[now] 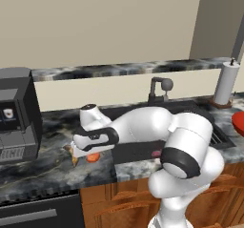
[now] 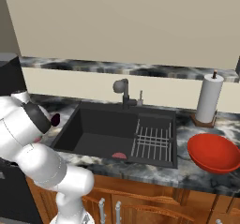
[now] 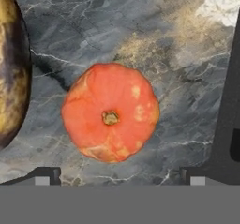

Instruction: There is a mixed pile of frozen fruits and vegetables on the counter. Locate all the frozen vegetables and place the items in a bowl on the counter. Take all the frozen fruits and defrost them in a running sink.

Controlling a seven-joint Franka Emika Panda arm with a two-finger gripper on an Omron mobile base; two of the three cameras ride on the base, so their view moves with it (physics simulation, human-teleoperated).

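Hand, fingertips spread wide and holding nothing, hovered over the orange-red round vegetable with a paler centre, at the middle of the hand view on the dark marbled stone surface. A clean grasp probably called for descending straight, straddling it evenly, clear of the yellow-brown banana at the left edge.

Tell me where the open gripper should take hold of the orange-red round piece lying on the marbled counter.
Grip the orange-red round piece across its widest rim, coming straight down from above. It lies flat with its small stem centre facing up, on the dark marbled counter; the open gripper hangs above it, fingertips apart. The yellow-brown banana lies close beside it.
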